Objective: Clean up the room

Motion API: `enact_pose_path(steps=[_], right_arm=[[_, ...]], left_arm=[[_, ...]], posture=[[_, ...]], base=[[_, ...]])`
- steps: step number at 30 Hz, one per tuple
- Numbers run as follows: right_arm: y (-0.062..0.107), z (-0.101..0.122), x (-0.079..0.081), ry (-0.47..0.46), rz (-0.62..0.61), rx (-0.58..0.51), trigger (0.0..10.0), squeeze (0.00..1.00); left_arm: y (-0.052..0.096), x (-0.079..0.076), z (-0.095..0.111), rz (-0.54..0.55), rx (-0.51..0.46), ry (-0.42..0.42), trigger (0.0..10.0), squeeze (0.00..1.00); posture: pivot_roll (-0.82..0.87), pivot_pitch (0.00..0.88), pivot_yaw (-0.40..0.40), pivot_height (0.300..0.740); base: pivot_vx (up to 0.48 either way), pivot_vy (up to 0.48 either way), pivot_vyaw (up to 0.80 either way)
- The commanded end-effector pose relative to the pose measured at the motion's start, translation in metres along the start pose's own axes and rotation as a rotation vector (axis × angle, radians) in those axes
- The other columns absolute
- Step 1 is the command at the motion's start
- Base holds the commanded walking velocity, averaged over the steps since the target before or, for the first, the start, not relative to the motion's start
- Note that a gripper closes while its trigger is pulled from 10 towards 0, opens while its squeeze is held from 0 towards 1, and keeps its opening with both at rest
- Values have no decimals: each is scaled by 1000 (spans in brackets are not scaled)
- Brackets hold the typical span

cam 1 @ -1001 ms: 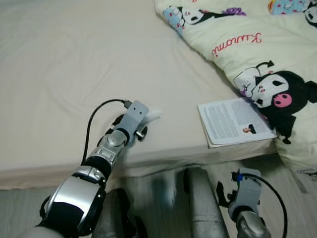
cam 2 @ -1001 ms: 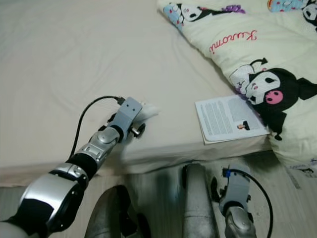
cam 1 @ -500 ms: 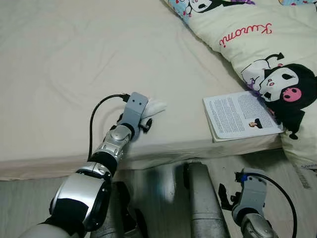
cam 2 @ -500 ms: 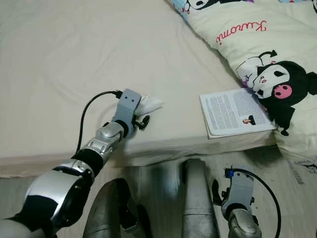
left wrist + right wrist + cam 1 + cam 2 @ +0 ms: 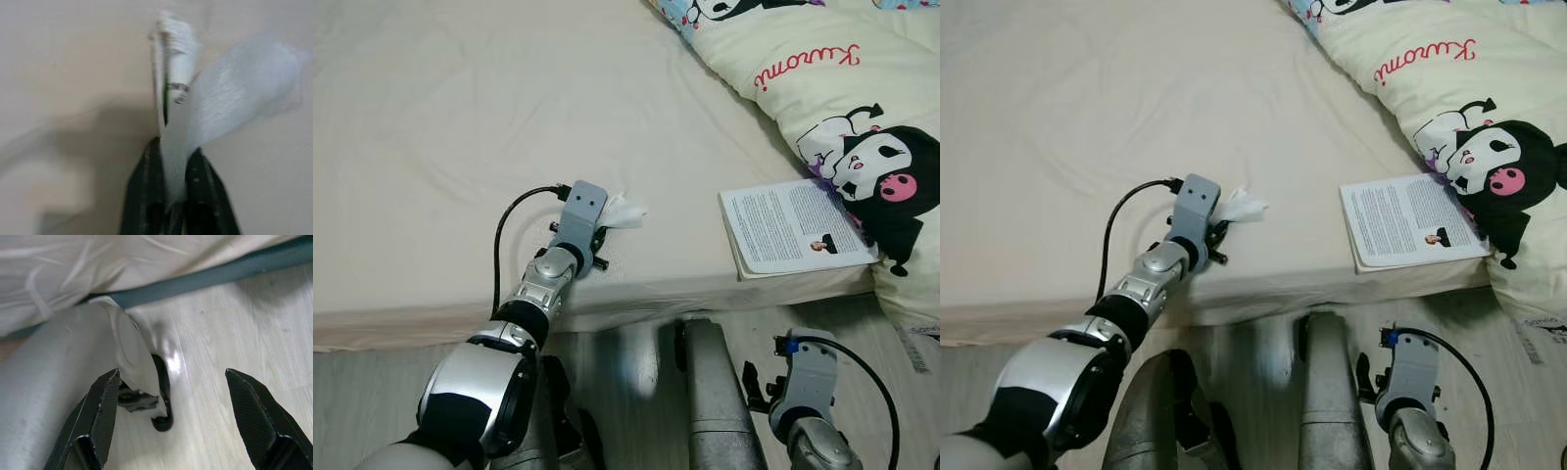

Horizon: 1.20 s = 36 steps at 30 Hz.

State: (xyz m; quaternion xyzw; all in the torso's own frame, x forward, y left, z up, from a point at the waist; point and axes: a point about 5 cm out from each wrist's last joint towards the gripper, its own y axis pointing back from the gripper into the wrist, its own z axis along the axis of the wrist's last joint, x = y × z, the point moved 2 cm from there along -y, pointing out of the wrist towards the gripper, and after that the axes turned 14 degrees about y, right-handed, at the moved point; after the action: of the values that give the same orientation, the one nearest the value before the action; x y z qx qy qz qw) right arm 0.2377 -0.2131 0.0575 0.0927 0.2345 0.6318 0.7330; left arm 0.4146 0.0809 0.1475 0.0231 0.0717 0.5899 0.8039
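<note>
The left claw (image 5: 168, 196) pinches a crumpled tissue (image 5: 625, 211) above the bed (image 5: 431, 147), near the booklet (image 5: 793, 230). The thin paper could tear or slip free; the right claw (image 5: 183, 426) hangs spread.

Soft, even indoor light fills both head camera views, with a patch of glare on the floor. The plain cream bed sheet (image 5: 460, 127) is bright and flat, its wrinkles marked by faint shading. A dim shadow band runs under the mattress edge along the lower frame. Both views are sharp. The left wrist view is blurred throughout: the crumpled white tissue (image 5: 176, 98) looks smeared, with a grey shadow at centre left. The right wrist view is clear, with a small glint on the pale wooden floor (image 5: 234, 323).
</note>
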Motion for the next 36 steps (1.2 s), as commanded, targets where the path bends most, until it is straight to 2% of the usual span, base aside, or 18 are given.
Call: enact_pose_path(steps=[1, 3, 5, 6, 7, 8, 11, 13, 14, 15, 16, 17, 22, 24, 27, 31, 32, 36], right_arm=[[1, -7, 2, -54, 8, 22, 10000, 0], [-6, 18, 5, -217, 20, -100, 10000, 0], [-8, 35, 1, -404, -4, -194, 10000, 0], [-11, 38, -1, -448, -12, -210, 10000, 0], [-11, 38, -1, -448, -12, -210, 10000, 0], [-13, 40, -5, -528, -19, -236, 10000, 0], [-15, 43, -9, -600, -20, -259, 10000, 0], [-24, 49, -13, -744, 17, -308, 10000, 0], [-24, 49, -13, -744, 17, -308, 10000, 0], [-30, 51, -15, -815, 36, -325, 10000, 0], [-30, 51, -15, -815, 36, -325, 10000, 0], [-41, 50, -17, -906, 45, -329, 10000, 0], [-56, 50, -23, -913, 46, -350, 10000, 0], [-60, 51, -26, -904, 46, -364, 10000, 0], [-72, 61, -36, -983, 77, -417, 10000, 0], [-75, 65, -26, -1006, 161, -404, 10000, 0], [-74, 66, -14, -975, 216, -386, 10000, 0], [-75, 51, -6, -992, 194, -341, 10000, 0]], left_arm=[[10, 10, -36, 24, 116, 57, 0, 0], [13, 19, -32, 10, 78, 166, 0, 0], [16, 28, -26, -39, 16, 316, 0, 0], [17, 30, -24, -63, -7, 364, 0, 0], [17, 30, -24, -63, -7, 364, 0, 0], [23, 39, -19, -130, -55, 446, 0, 0], [28, 45, -17, -172, -88, 488, 0, 0], [45, 60, -14, -255, -146, 531, 0, 0], [45, 60, -14, -255, -146, 531, 0, 0], [56, 65, -13, -297, -175, 540, 0, 0], [56, 65, -13, -297, -175, 540, 0, 0], [78, 69, -9, -360, -210, 526, 0, 0], [101, 68, -1, -400, -238, 499, 0, 0], [104, 67, 0, -406, -243, 494, 0, 0], [118, 68, 5, -426, -257, 496, 0, 0], [124, 69, 6, -428, -252, 490, 0, 0], [125, 72, 4, -416, -250, 486, 0, 0], [126, 75, -1, -373, -224, 487, 0, 0]], posture=[[-341, 533, 113, 586], [-318, 500, 119, 586], [-301, 475, 121, 586], [-289, 456, 122, 586], [-289, 456, 122, 586], [-270, 436, 123, 586], [-263, 429, 123, 586], [-205, 381, 127, 586], [-205, 381, 127, 586], [-183, 364, 126, 586], [-183, 364, 126, 586], [-151, 344, 121, 586], [-80, 309, 109, 586], [-61, 302, 110, 586], [-43, 265, 106, 586], [-51, 249, 105, 586], [-59, 245, 105, 586], [-77, 227, 101, 586]], base=[[0, 0, 0], [0, 0, 0], [0, 0, 0], [0, 0, 0], [0, 0, 0], [0, 0, 0], [0, 0, 0], [0, 0, 0], [0, 0, 0], [0, 0, 0], [0, 0, 0], [0, 0, 0], [0, 0, 0], [0, 0, 0], [0, 0, 0], [0, 0, 0], [0, 0, 0], [0, 0, 0]])
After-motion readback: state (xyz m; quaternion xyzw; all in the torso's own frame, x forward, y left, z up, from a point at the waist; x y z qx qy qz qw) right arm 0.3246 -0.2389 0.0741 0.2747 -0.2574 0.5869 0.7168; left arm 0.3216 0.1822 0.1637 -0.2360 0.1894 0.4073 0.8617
